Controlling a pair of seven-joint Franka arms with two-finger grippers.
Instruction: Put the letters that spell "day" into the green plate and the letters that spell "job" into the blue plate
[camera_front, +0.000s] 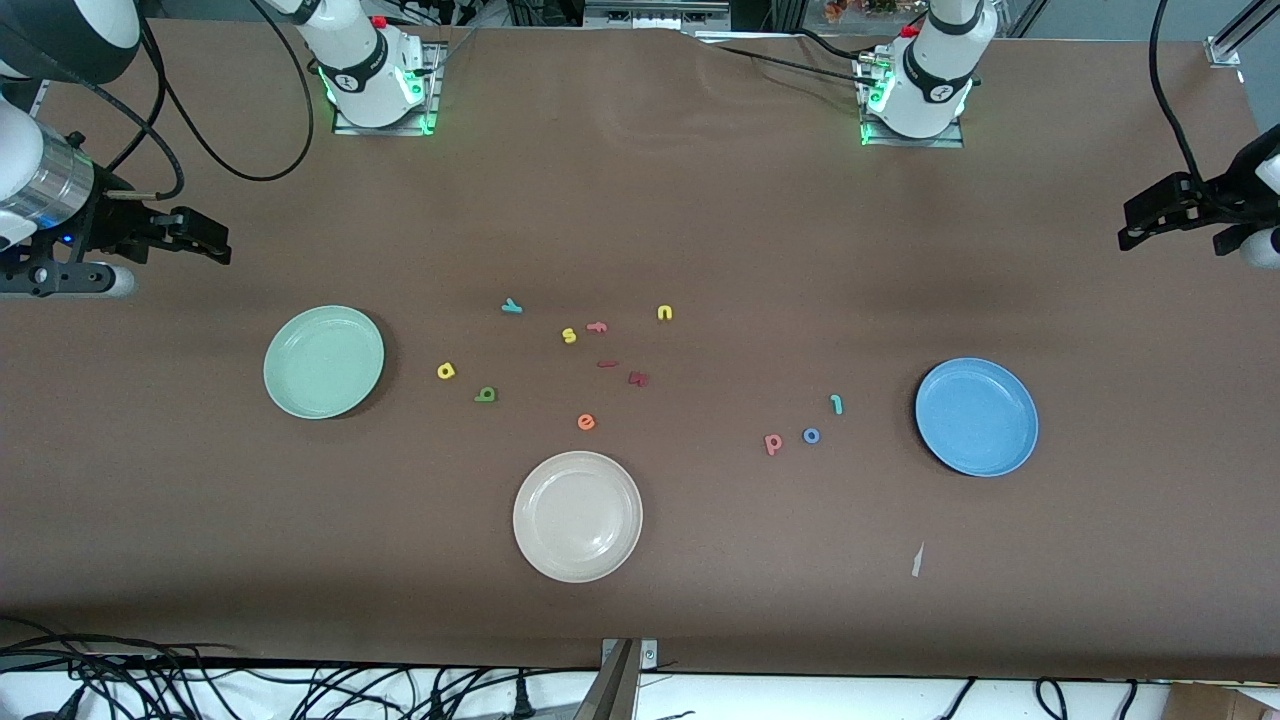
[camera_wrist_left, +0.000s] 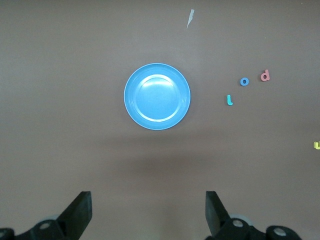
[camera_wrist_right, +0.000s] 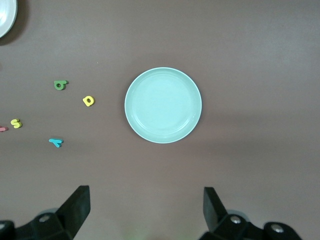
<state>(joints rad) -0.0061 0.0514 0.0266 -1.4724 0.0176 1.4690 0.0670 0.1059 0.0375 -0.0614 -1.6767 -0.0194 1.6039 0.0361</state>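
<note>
Clearly nothing is sorted: day letters (camera_front: 483, 357) lie beside the green plate (camera_front: 323, 361), job letters (camera_front: 805, 427) near the blue plate (camera_front: 976, 416); left end effector (camera_wrist_left: 148, 212) and right end effector (camera_wrist_right: 146, 210) wait spread, high above their plates

blue plate (camera_wrist_left: 157, 96) bare | j (camera_wrist_left: 229, 100), o (camera_wrist_left: 244, 81), pink letter (camera_wrist_left: 265, 75) beside it | jaws wide

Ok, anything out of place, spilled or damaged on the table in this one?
Only a small pale scrap lying on the table, nearer the front camera than the blue plate; it matches no letter or plate. Nothing is spilled or damaged.
</note>
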